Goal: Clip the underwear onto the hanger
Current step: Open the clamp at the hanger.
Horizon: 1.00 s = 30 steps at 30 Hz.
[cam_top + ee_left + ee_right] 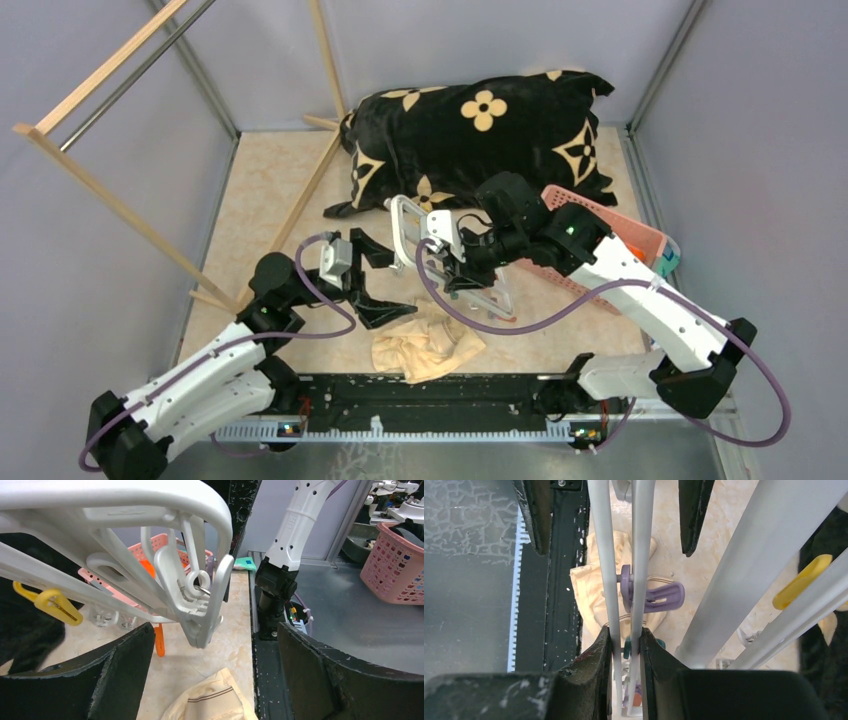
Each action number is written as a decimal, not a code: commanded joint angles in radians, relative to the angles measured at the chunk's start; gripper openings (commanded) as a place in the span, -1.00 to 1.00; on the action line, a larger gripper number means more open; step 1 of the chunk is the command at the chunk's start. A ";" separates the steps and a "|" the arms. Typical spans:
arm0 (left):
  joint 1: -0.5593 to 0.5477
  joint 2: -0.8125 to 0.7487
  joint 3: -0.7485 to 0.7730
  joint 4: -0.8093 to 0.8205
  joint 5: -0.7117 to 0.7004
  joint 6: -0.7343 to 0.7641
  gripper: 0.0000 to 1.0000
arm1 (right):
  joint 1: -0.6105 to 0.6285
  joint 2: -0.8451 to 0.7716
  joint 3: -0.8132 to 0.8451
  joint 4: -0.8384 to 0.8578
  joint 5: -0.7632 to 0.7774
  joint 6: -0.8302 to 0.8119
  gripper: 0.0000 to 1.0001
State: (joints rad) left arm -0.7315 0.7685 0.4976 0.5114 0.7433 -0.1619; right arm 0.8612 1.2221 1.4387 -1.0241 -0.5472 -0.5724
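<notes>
Two arms meet mid-table. At the far left a wooden rack (100, 130) leans over the table (260, 180).

The left gripper (385, 280) is just left of centre with its jaws spread wide and nothing between them. In the left wrist view, the left gripper (216, 630) points at a white clip hanging off the hanger (125, 500), which is not between the pads.

The underwear (428, 345) lies crumpled on the table at the near edge between the two arm bases. It is near of the hanger and just right of the left gripper's near finger; I cannot tell if they touch. It is not clipped. It shows low in the left wrist view (215, 700) and under the bars in the right wrist view (591, 585).

The hanger (430, 250) is held tilted above the table at centre. A yellow clip (52, 605) and an orange clip (159, 640) dangle from it, and a purple clip (659, 596) hangs over the underwear.

The right gripper (465, 265) is narrow and clamped on the hanger. The right wrist view shows the right gripper (624, 645) pinching two thin white bars of the frame (744, 555).

A black flowered cushion (480, 130) lies far of the hanger. A pink basket (620, 240) sits to the right, under the right arm.
</notes>
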 commanded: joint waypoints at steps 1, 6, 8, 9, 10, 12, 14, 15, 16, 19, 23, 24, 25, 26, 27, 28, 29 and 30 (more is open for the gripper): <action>-0.003 -0.004 -0.002 0.013 0.019 -0.007 0.92 | -0.003 -0.009 0.034 0.075 -0.010 -0.007 -1.00; -0.003 0.026 0.022 0.030 0.017 -0.006 0.92 | -0.002 0.022 0.044 0.060 -0.052 -0.016 -1.00; -0.003 0.043 0.028 0.048 0.032 -0.014 0.91 | -0.003 0.029 0.045 0.063 -0.061 -0.018 -1.00; -0.003 0.052 0.031 0.057 0.046 -0.019 0.90 | -0.004 0.032 0.045 0.066 -0.062 -0.017 -1.00; -0.003 0.059 0.034 0.066 0.060 -0.024 0.87 | -0.003 0.035 0.045 0.071 -0.061 -0.016 -1.00; -0.003 0.073 0.036 0.085 0.084 -0.036 0.84 | -0.003 0.042 0.045 0.075 -0.059 -0.016 -1.00; -0.003 0.080 0.035 0.103 0.102 -0.038 0.80 | -0.003 0.052 0.048 0.075 -0.064 -0.016 -1.00; -0.003 0.081 0.035 0.107 0.104 -0.042 0.79 | -0.004 0.057 0.049 0.073 -0.067 -0.016 -1.00; -0.003 0.082 0.035 0.111 0.106 -0.046 0.78 | -0.003 0.062 0.049 0.072 -0.069 -0.017 -1.00; -0.003 0.087 0.035 0.120 0.104 -0.055 0.78 | -0.004 0.069 0.047 0.078 -0.065 -0.014 -1.00; -0.003 0.096 0.032 0.127 0.103 -0.060 0.77 | -0.003 0.075 0.049 0.092 -0.065 -0.012 -1.00; -0.003 0.097 0.032 0.130 0.103 -0.064 0.76 | -0.004 0.078 0.050 0.091 -0.064 -0.012 -1.00; -0.003 0.099 0.030 0.134 0.103 -0.066 0.76 | -0.003 0.080 0.051 0.090 -0.065 -0.011 -1.00; -0.003 0.101 0.030 0.135 0.104 -0.068 0.75 | -0.002 0.082 0.053 0.090 -0.066 -0.012 -1.00; -0.003 0.103 0.030 0.136 0.104 -0.068 0.75 | -0.003 0.082 0.055 0.090 -0.069 -0.012 -1.00; -0.003 0.105 0.029 0.136 0.101 -0.068 0.75 | -0.003 0.082 0.055 0.090 -0.071 -0.012 -1.00; -0.003 0.107 0.029 0.136 0.097 -0.068 0.76 | -0.003 0.082 0.056 0.089 -0.076 -0.012 -1.00; -0.003 0.107 0.029 0.133 0.090 -0.065 0.77 | -0.002 0.081 0.058 0.086 -0.085 -0.015 -1.00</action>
State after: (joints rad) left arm -0.7315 0.8726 0.4969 0.6086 0.8211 -0.2142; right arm 0.8612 1.3121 1.4387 -1.0248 -0.5884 -0.5728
